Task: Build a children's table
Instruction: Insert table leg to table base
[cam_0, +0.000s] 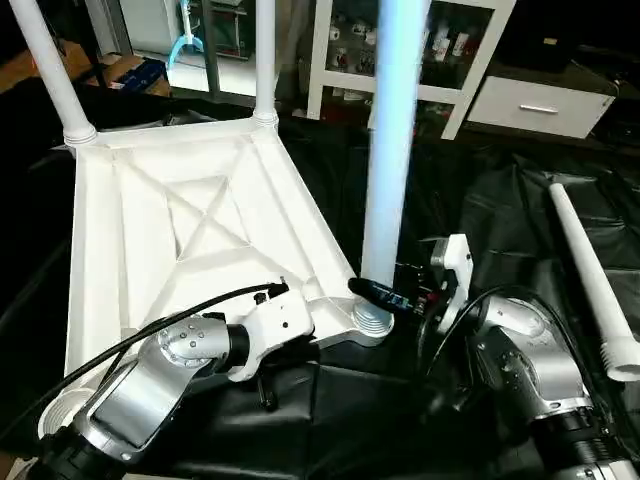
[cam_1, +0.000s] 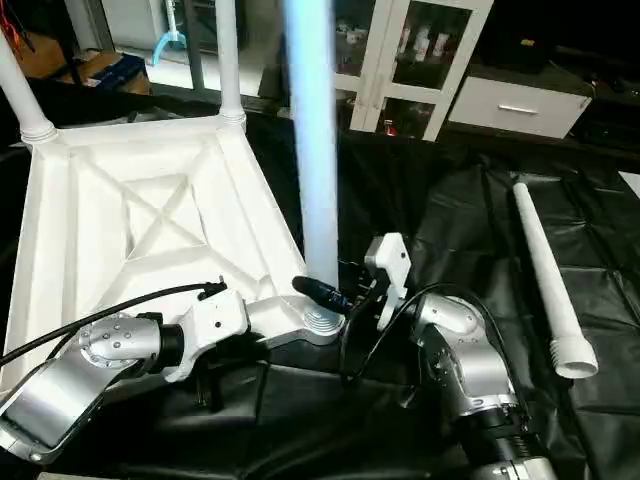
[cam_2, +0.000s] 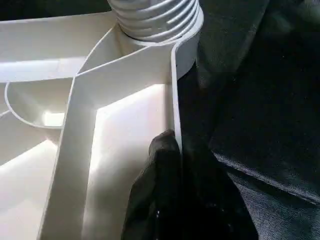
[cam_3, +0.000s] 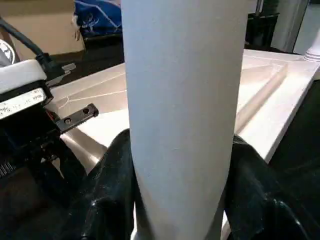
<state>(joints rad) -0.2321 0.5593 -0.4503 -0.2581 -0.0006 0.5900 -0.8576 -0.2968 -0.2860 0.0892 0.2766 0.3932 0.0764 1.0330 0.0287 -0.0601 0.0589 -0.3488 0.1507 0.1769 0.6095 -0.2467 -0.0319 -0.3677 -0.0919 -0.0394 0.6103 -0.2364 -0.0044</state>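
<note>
Table top: the white plastic square table top with X-ribbed underside (cam_0: 200, 230) lies upside down on the black-sheeted surface (cam_1: 470, 230), ribs facing up
Fitted legs: two long tapered white tube legs stand in the far corner sockets, one at the far left (cam_0: 55, 75) and one at the far right (cam_0: 265, 60)
Leg in hand: a third white tube leg (cam_0: 392, 150) stands upright with its threaded foot in the near right round corner socket (cam_0: 370, 322)
Spare leg: the fourth white tube leg (cam_0: 590, 275) lies flat on the sheet, well apart to the right
Empty socket: the near left corner socket (cam_0: 62, 408) carries no leg
Left gripper (cam_2: 172, 150): jaws closed on the side wall of the table top, close to the occupied near socket
Right gripper (cam_3: 180, 200): jaws closed around the lower shaft of the upright third leg, one black finger on each side
Risk, cross-threading: if the leg tilts while turning, the threads likely bind and the leg seats crooked
Risk, top rotation: if the left grip slips on the thin wall, the top may swing with the leg
Risk, slip: the smooth tapered tube may spin inside the jaws without tightening
Risk, early release: a leg only part-seated may topple toward the robot
</note>
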